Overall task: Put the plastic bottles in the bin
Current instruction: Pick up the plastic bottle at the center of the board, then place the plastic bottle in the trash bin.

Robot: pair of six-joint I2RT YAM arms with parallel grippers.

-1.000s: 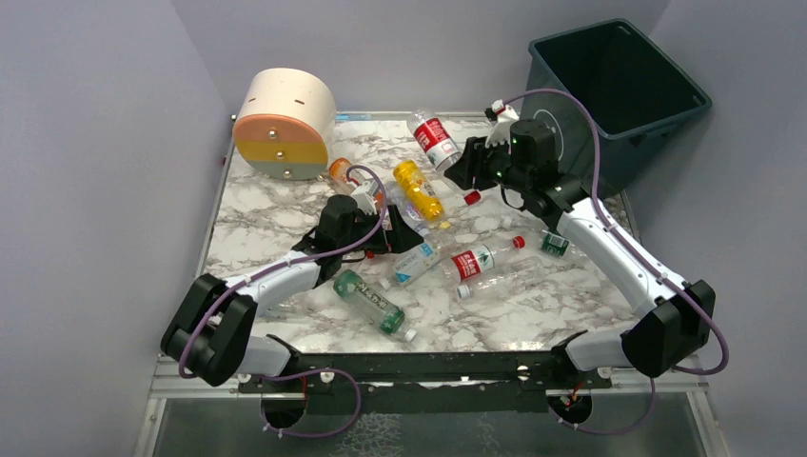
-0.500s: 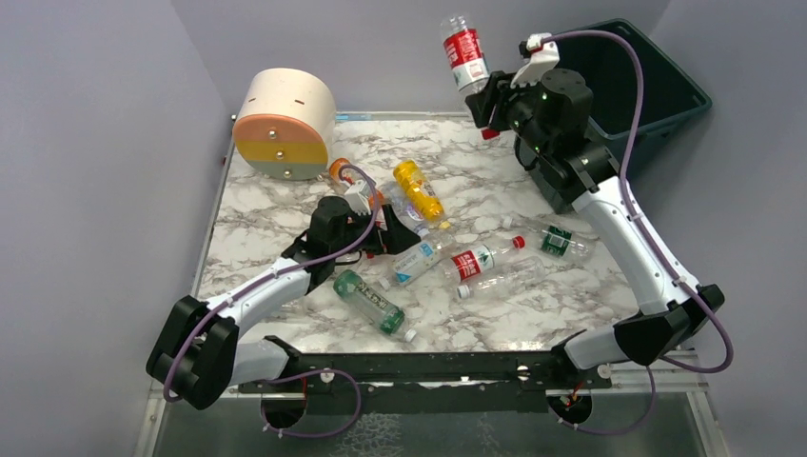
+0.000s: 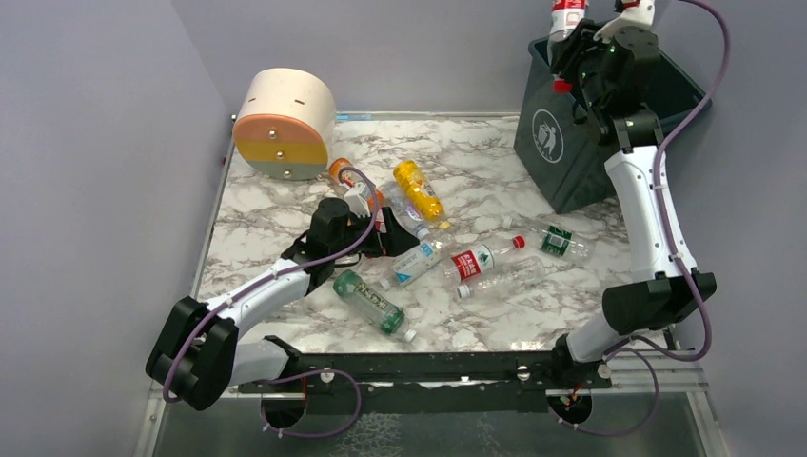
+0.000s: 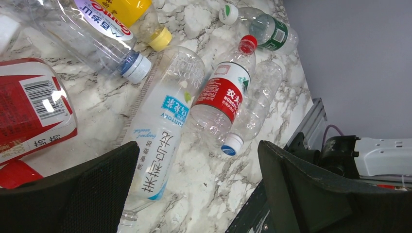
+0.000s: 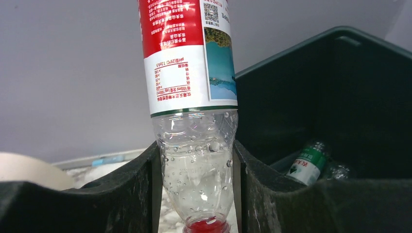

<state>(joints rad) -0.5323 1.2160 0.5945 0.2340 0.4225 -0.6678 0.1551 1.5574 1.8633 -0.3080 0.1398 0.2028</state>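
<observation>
One clear red-labelled plastic bottle [image 5: 192, 73] clamped cap-down in right gripper [image 5: 197, 194] by dark teal square bin [image 5: 369, 97]; centre over opening before release. Left gripper [image 4: 194, 189] agape, empty.

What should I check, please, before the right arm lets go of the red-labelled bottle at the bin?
1. Grip: right gripper shut on the red-labelled bottle, cap down: ok.
2. Bottle over the opening of the bin: cannot tell; in the wrist view the bin lies to its right.
3. Room inside: ok; a green-labelled bottle lies at the bottom.
4. Bin upright: ok.
5. The left gripper, open over the table bottles, is away from the bin: ok.
</observation>
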